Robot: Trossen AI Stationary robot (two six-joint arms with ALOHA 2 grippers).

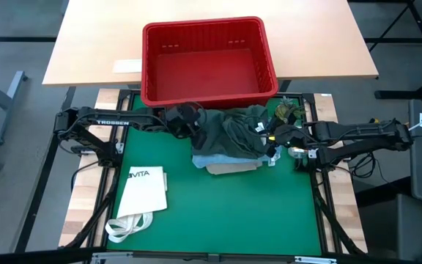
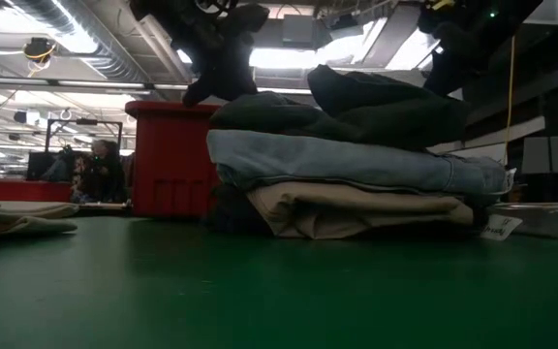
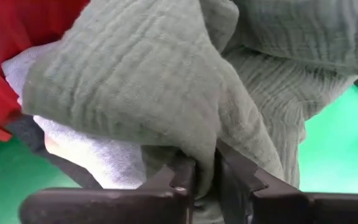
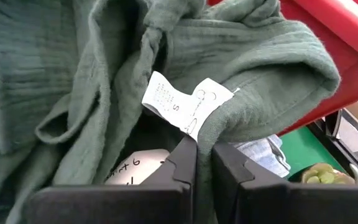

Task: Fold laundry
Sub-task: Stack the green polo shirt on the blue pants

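Observation:
The laundry is a stack at the far middle of the green mat. A beige piece (image 2: 356, 208) lies on the bottom, a light blue piece (image 2: 356, 160) on it, and a rumpled dark green-grey garment (image 1: 237, 128) on top. My left gripper (image 1: 187, 125) is shut on that garment's left side, and my right gripper (image 1: 271, 139) on its right side. Both slant downward. My left gripper pinches a bunched fold of the green-grey garment (image 3: 207, 155) between its two fingers, several layers thick. It comes slanting down from the table's left. The rest of the garment lies slack on the stack. My right gripper pinches the garment's thick hemmed edge (image 4: 205, 134) right beside the white label (image 4: 182, 102). It comes slanting down from the table's right. The cloth around it hangs slack and creased, resting on the stack.
A red basket (image 1: 207, 59) stands right behind the stack at the far edge. A white tote bag (image 1: 143, 194) lies flat at the near left. A small green thing (image 1: 288, 110) sits at the far right. The rest of the near half of the mat (image 1: 233, 213) is bare.

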